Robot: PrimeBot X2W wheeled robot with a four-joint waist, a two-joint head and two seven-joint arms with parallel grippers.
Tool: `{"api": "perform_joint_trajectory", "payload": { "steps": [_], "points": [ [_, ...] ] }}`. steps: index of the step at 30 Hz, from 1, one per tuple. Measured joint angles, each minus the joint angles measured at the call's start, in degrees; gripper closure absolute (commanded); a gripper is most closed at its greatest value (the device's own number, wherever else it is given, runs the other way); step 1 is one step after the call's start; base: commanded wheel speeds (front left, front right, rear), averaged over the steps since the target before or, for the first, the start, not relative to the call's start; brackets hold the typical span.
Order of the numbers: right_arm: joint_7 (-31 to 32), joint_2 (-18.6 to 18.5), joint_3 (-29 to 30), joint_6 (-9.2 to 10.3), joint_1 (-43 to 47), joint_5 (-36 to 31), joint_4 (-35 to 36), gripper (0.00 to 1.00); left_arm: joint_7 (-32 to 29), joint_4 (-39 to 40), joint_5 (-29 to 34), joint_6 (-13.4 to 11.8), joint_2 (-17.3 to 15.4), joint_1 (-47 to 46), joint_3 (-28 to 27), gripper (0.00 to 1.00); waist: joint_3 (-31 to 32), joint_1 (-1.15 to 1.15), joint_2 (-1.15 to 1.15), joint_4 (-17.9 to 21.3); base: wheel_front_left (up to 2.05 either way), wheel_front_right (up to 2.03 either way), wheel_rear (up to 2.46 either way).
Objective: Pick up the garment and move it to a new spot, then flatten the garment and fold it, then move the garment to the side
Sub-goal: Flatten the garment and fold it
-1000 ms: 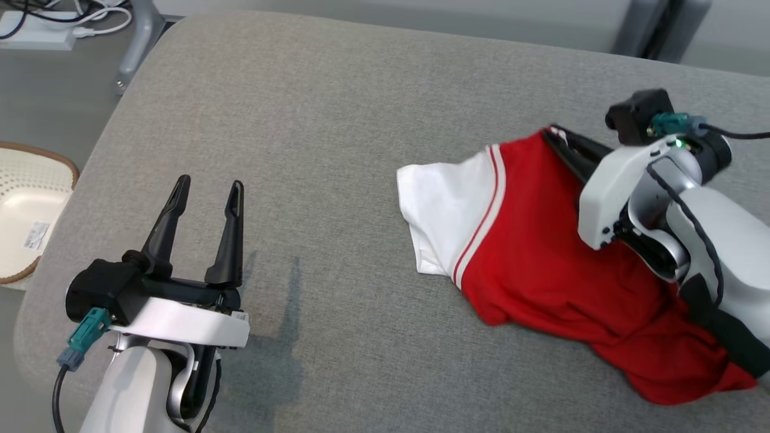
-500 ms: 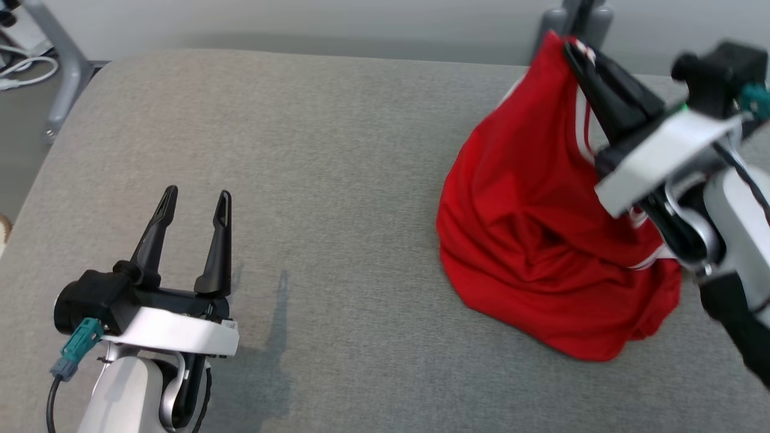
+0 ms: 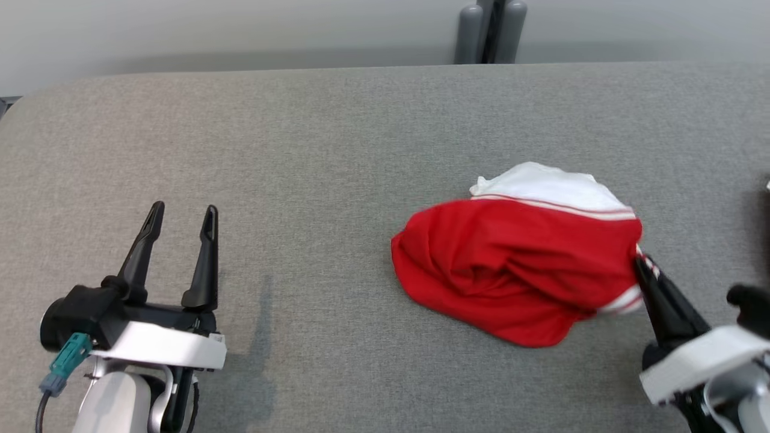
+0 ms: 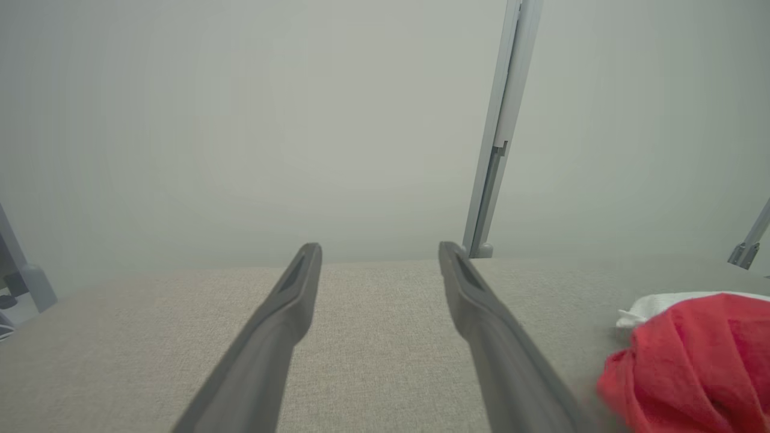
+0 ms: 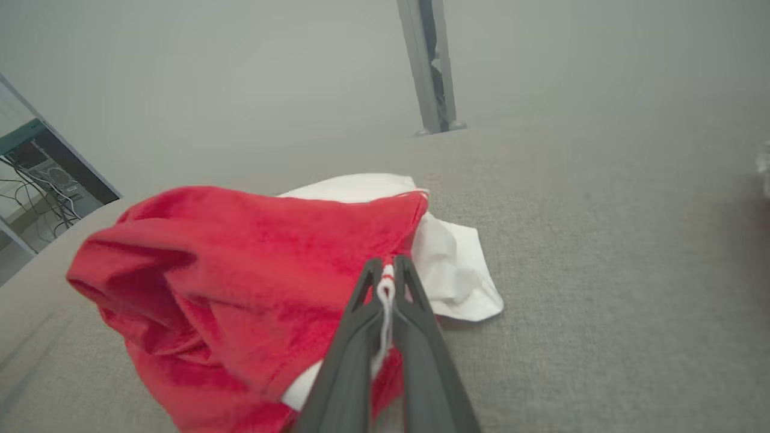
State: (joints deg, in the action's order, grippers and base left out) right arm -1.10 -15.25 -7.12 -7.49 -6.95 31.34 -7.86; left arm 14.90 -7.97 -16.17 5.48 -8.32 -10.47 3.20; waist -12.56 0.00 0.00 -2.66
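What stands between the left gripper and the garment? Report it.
Nothing visible does. The left gripper is open above the grey table. The garment lies crumpled to its right, and bare table surface is all that lies between them. The right gripper is shut on the garment's hem at its right end.

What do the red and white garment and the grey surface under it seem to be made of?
The garment looks like thin, soft knit, perhaps cotton jersey: matte, bunching in loose folds. The surface looks like woven upholstery fabric: matte, with a fine flecked weave.
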Motion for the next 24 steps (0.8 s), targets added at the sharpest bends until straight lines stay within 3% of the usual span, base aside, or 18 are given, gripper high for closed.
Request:
{"api": "perform_joint_trajectory", "payload": {
  "steps": [6, 15, 17, 18, 24],
  "points": [
    [0.1, 2.6, 3.9, 0.0, 7.0, -0.3, -1.3, 1.0, 0.0, 0.0, -0.6, -0.3, -0.5, 1.5, -0.5, 0.0, 0.5, 0.0, 0.0, 1.6, 0.0, 0.0, 0.0],
    [-2.7, 4.0, 4.1, 0.0, 6.6, 0.9, -8.0, 1.0, -0.8, 0.4, -1.0, -0.9, -1.1, 2.9, -0.4, 0.0, 1.8, 0.0, 0.0, 2.7, 0.0, 0.0, 0.0],
    [-3.4, 4.3, 3.4, 0.0, 5.9, 1.5, -7.9, 0.26, -1.1, 0.5, -1.0, -1.0, -1.2, 3.1, -0.3, 0.0, 2.2, 0.0, 0.0, 2.8, 0.0, 0.0, 0.0],
    [-3.7, 4.4, 3.3, 0.0, 5.9, 1.4, -7.8, 0.0, -1.2, 0.6, -1.0, -1.1, -1.3, 3.2, -0.4, 0.0, 2.5, 0.0, 0.0, 2.8, 0.0, 0.0, 0.0],
    [-6.6, 4.6, 8.5, 0.0, 5.8, -3.6, -5.4, 0.0, -1.8, 1.7, -1.1, -2.0, -1.3, 4.8, -0.3, 0.0, 4.0, 0.0, 0.0, 3.1, 0.0, 0.0, 0.0]
  ]
}}
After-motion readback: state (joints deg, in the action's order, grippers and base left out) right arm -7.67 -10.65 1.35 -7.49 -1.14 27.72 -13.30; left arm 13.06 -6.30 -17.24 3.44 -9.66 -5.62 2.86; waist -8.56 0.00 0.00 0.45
